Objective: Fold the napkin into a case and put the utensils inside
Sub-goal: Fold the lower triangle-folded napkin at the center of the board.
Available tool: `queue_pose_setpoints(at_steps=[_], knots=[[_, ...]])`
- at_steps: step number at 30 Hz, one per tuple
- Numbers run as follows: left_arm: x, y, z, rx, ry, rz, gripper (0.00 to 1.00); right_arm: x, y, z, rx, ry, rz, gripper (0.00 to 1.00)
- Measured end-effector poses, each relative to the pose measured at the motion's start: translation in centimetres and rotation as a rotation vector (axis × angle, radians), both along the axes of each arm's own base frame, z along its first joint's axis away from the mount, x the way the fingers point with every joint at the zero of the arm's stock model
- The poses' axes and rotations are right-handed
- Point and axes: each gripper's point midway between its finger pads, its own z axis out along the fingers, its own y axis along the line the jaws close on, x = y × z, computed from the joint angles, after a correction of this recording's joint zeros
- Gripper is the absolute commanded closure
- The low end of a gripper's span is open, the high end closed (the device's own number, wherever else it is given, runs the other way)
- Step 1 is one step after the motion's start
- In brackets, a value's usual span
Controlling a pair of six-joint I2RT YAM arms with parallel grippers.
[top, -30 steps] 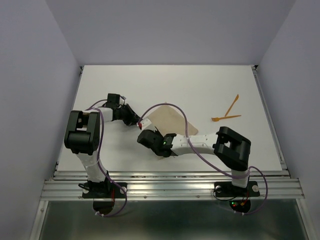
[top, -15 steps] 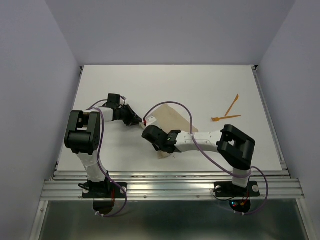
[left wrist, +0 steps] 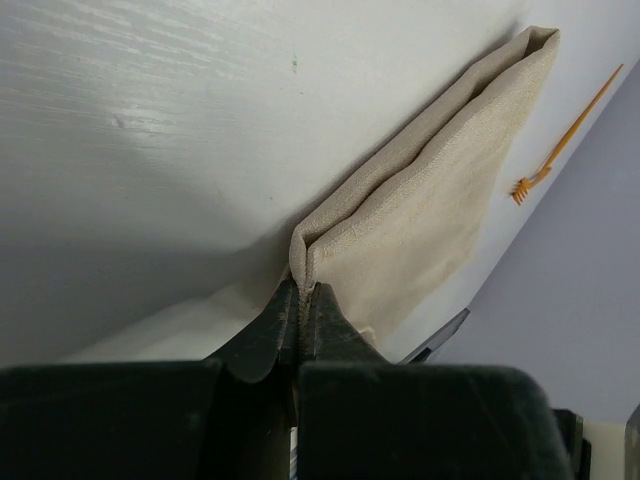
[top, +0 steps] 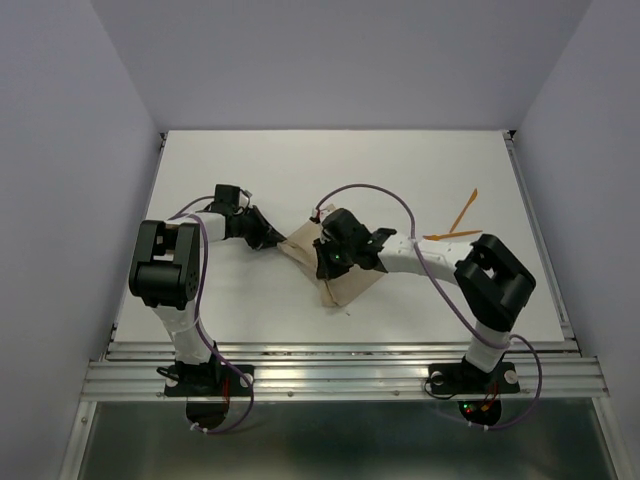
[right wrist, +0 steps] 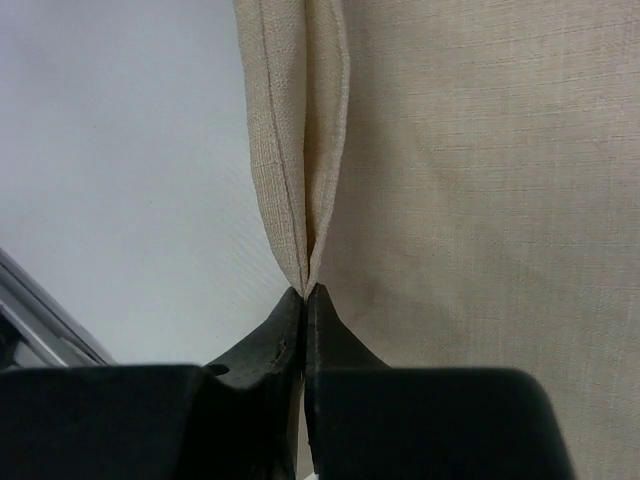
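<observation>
The tan napkin (top: 352, 285) lies folded in layers mid-table, a broad wedge shape; no narrow case shows. My left gripper (top: 277, 243) is shut on the napkin's left corner, and the left wrist view shows the doubled hem (left wrist: 430, 200) pinched at the left gripper's tips (left wrist: 302, 295). My right gripper (top: 328, 262) reaches over the cloth from the right and is shut on a raised double edge of the napkin (right wrist: 480, 150), which meets the right gripper's tips (right wrist: 305, 292). Two orange utensils (top: 463, 210) (top: 452, 236) lie apart at the right; one utensil (left wrist: 565, 140) shows beyond the cloth.
The white table (top: 250, 170) is bounded by a metal rail (top: 340, 375) at the near edge. Purple cables (top: 385, 195) arch over the right arm. Grey walls (top: 60, 150) close in both sides and the back.
The right arm turned almost in place over the napkin, and its jaws closed on the cloth's edge. The napkin now sits more bunched. The left gripper stayed put.
</observation>
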Motion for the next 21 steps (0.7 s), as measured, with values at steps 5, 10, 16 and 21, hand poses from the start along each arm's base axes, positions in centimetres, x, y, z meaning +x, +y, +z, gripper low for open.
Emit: queue_pose_setpoints(at_steps=[5,10,16,21], knots=[[0.5,0.0,0.5,0.007,-0.012,-0.006,1.0,0.1,-0.1,0.8,0.151,0.172,0.084,0.99],[0.5,0.1,0.7,0.014,-0.004,-0.011,1.0,-0.9,0.6,0.4,0.254,0.324,0.199,0.96],[-0.3,-0.1,0.5,0.02,0.031,-0.023,1.0,-2.3,1.0,-0.3,0.318,0.424,0.3,0.95],[-0.5,0.0,0.5,0.027,0.04,-0.031,1.0,-2.1,0.4,-0.7,0.345,0.465,0.311,0.95]])
